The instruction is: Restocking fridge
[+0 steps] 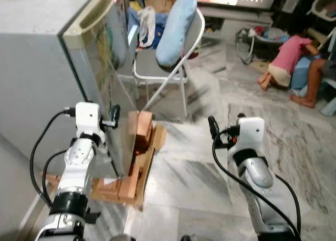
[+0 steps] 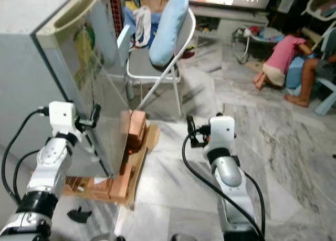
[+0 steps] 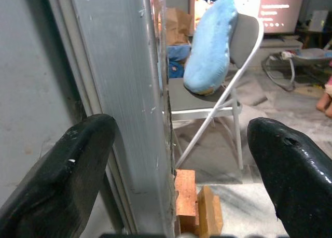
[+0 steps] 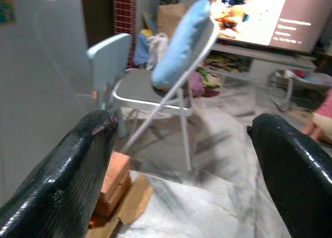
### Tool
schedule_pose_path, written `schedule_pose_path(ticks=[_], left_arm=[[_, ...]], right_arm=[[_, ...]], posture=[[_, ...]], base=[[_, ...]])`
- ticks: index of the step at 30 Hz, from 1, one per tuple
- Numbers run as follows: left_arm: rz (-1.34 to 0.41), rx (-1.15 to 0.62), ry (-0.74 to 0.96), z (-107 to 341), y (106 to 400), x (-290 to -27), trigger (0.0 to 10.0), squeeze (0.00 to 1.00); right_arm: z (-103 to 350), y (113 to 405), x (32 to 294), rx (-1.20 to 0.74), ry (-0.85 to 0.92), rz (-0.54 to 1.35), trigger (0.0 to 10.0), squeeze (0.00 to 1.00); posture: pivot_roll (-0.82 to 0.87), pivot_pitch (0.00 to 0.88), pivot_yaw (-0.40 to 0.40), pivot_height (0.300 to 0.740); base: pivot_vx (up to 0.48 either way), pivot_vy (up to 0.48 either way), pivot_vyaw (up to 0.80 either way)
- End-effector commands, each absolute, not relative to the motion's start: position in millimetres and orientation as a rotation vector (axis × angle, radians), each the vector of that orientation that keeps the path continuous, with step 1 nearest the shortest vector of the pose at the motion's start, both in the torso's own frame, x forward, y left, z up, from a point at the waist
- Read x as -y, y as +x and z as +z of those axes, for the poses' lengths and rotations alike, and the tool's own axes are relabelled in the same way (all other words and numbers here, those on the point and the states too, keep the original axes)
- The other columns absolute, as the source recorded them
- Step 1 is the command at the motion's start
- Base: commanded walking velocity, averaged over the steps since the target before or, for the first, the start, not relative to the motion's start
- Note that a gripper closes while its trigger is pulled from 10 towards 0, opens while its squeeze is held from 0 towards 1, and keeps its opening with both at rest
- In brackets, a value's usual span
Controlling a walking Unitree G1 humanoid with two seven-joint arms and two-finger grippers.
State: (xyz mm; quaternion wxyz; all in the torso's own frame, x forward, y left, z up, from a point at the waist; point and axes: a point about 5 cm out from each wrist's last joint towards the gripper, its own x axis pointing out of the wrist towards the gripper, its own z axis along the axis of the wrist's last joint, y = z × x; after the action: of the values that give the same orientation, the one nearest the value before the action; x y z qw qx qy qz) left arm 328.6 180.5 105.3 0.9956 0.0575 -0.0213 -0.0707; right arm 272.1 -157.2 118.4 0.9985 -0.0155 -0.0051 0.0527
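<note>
On wooden blocks [image 1: 137,162], grey fridge [image 1: 42,67] (door shut)

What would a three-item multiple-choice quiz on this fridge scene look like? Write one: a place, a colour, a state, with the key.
1. Where is the left gripper?
A. at the fridge door's edge
B. over the folding chair
C. down on the floor

2. What colour is the cushion leaning on the folding chair?
A. red
B. light blue
C. black

3. How do the right gripper's fingers stand?
A. shut on a bottle
B. shut on nothing
C. open and holding nothing

Key: 1 A, the left wrist view shows the fridge door's edge between its spread fingers. 2 B, it shows pale blue in every view. 3 C, the right wrist view shows the two fingers wide apart with bare floor between them.
</note>
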Motion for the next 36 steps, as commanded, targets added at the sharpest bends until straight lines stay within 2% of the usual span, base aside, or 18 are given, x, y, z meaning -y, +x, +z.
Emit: schedule_pose_path(ticks=[1,4,5,7,8,9,12,17,20,25,28,29,34,35,36], left_arm=[[-0.264,0.121,0.157,124,339,-156,10.0,0.0],[-0.346,0.115,0.194,131,356,-134,10.0,0.0],[-0.346,0.115,0.194,131,356,-134,10.0,0.0],[-0.425,0.106,0.216,132,361,-116,10.0,0.0],[-0.494,0.109,0.233,133,361,-104,10.0,0.0],[-0.631,0.135,0.253,138,357,-76,10.0,0.0],[-0.814,0.188,0.204,146,343,-28,10.0,0.0],[-0.894,0.193,0.222,135,329,-9,10.0,0.0],[-0.801,0.137,0.251,120,335,-31,10.0,0.0],[-0.539,0.094,0.289,113,350,-97,10.0,0.0],[-0.434,0.078,0.27,111,352,-121,10.0,0.0],[-0.36,0.076,0.251,109,349,-139,10.0,0.0],[-0.255,0.057,0.239,97,336,-169,10.0,0.0],[-0.184,0.061,0.224,93,326,-185,10.0,0.0],[-0.184,0.061,0.224,93,326,-185,10.0,0.0]], right_arm=[[125,274,157,0.032,-0.034,0.105,10.0,0.0],[126,275,159,0.038,-0.031,0.094,10.0,0.0],[126,275,159,0.038,-0.031,0.094,10.0,0.0],[126,272,160,0.038,-0.03,0.092,10.0,0.0],[126,270,160,0.037,-0.03,0.092,10.0,0.0],[125,267,161,0.035,-0.029,0.092,10.0,0.0],[123,264,161,0.03,-0.028,0.092,10.0,0.0],[126,265,160,0.036,-0.022,0.091,10.0,0.0],[128,267,159,0.041,-0.004,0.09,10.0,0.0],[127,266,157,0.041,-0.002,0.098,10.0,0.0],[126,264,155,0.037,0.004,0.099,10.0,0.0],[126,262,155,0.034,0.006,0.099,10.0,0.0],[121,255,157,0.016,0.01,0.092,10.0,0.0],[119,250,159,0.003,0.009,0.083,10.0,0.0],[119,250,159,0.003,0.009,0.083,10.0,0.0]], posture=[[-0.03,0.045,-0.04,0.74],[-0.03,0.035,-0.036,0.74],[-0.03,0.035,-0.036,0.74],[-0.03,0.029,-0.039,0.74],[-0.03,0.029,-0.039,0.74],[-0.02,0.025,-0.04,0.74],[-0.02,0.018,-0.04,0.74],[-0.03,0.016,-0.037,0.74],[-0.02,0.018,-0.034,0.74],[0.0,0.023,-0.032,0.74],[0.0,0.021,-0.03,0.74],[0.0,0.021,-0.028,0.74],[-0.01,0.017,-0.017,0.74],[-0.01,0.014,-0.011,0.74],[-0.01,0.014,-0.011,0.74]], base=[[0.0,0.0,0.0],[0.0,0.0,0.0],[0.0,0.0,0.0],[0.0,0.0,0.0],[0.0,0.0,0.0],[0.0,0.0,0.0],[0.0,0.0,0.0],[0.0,0.0,0.0],[0.0,0.0,-0.53],[0.0,0.0,-0.8],[0.0,0.0,-0.8],[0.0,0.0,-0.8],[0.0,0.0,-0.8],[0.0,0.0,-0.8],[0.0,0.0,-0.8]])
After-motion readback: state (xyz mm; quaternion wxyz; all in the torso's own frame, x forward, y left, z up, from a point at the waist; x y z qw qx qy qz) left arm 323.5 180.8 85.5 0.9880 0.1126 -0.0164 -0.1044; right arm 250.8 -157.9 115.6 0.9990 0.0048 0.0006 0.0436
